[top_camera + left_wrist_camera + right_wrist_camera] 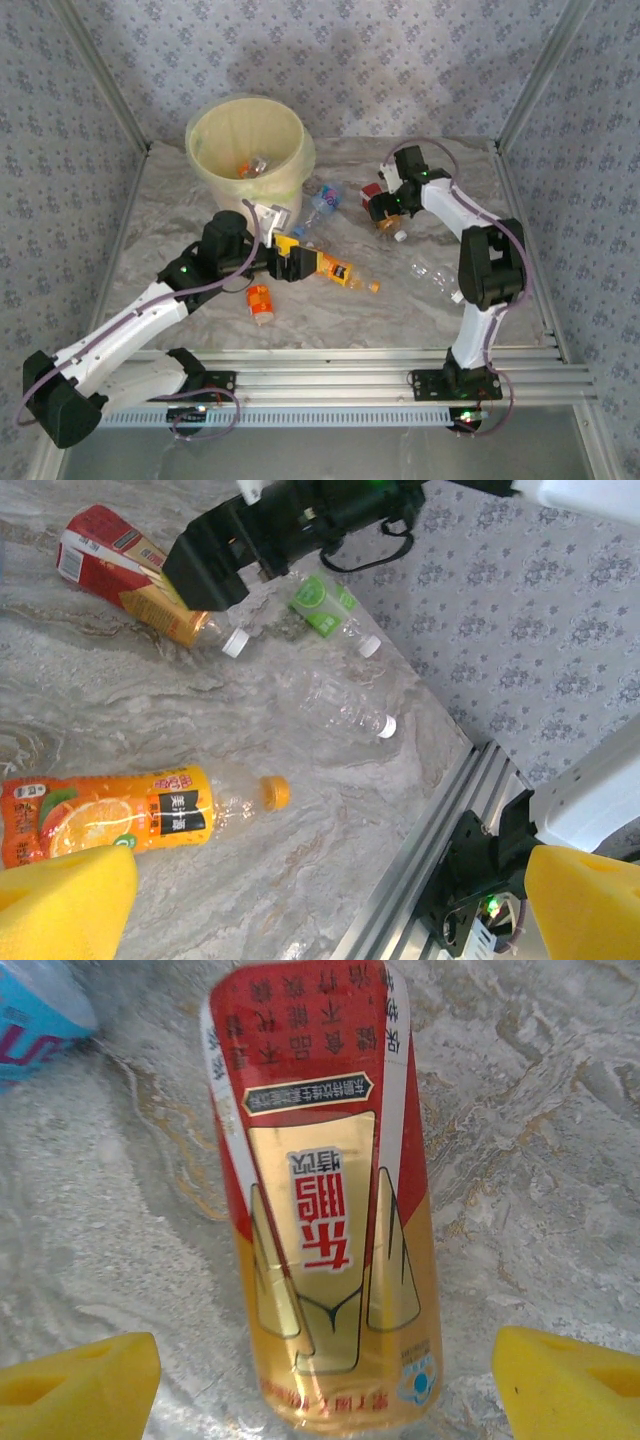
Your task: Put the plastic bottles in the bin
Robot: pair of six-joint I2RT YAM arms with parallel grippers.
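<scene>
The top camera hangs above and behind the arm bases, looking down and forward over the whole worktop point(150, 200) to the bin point(285, 185) at the far left. The left wrist camera sits well above the table, facing right across an orange-labelled bottle point(110, 815) toward the right arm point(330, 505). The right wrist camera looks almost straight down, very near, on a red-and-gold labelled bottle point(320, 1210). That seems to be the bottle under the right arm in the left wrist view.

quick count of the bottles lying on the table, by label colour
orange bottles: 2
red-gold bottle: 1
blue bottle: 1
green bottle: 1
clear bottle, no label: 1
total: 6
</scene>
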